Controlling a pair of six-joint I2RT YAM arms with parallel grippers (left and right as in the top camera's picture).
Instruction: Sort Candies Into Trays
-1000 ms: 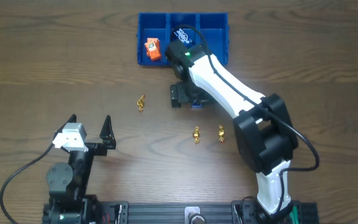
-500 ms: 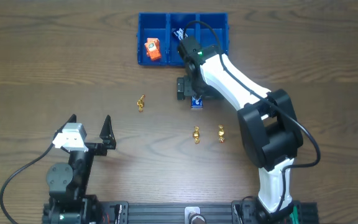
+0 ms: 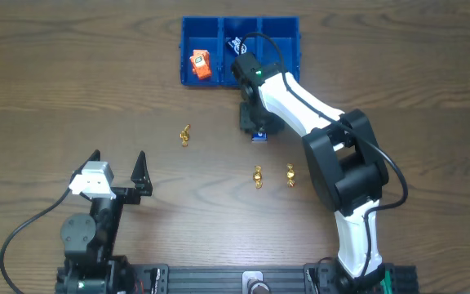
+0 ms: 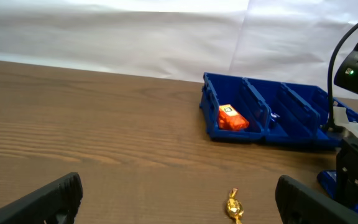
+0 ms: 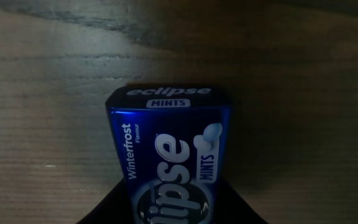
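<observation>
A blue mint box [image 5: 173, 155] lies flat on the wooden table just in front of the blue tray [image 3: 285, 51]. My right gripper [image 3: 255, 122] is down on the mint box [image 3: 259, 137], its dark fingers [image 5: 107, 208] pressed against both long sides. The tray's left compartment holds an orange candy [image 3: 200, 64], and a blue-and-white candy [image 3: 237, 42] lies in the middle one. Three gold candies [image 3: 185, 135] [image 3: 258, 176] [image 3: 290, 174] lie loose on the table. My left gripper [image 3: 119, 167] stands open near its base, holding nothing.
The left wrist view looks across bare wood to the tray [image 4: 303, 102], the orange candy [image 4: 232, 118], one gold candy [image 4: 234, 205] and the right arm's gripper [image 4: 356, 165]. A white backdrop stands behind the table.
My right gripper has shifted right, turned and come down over the mint box, and its fingers now look narrower. The left arm has stayed still.
</observation>
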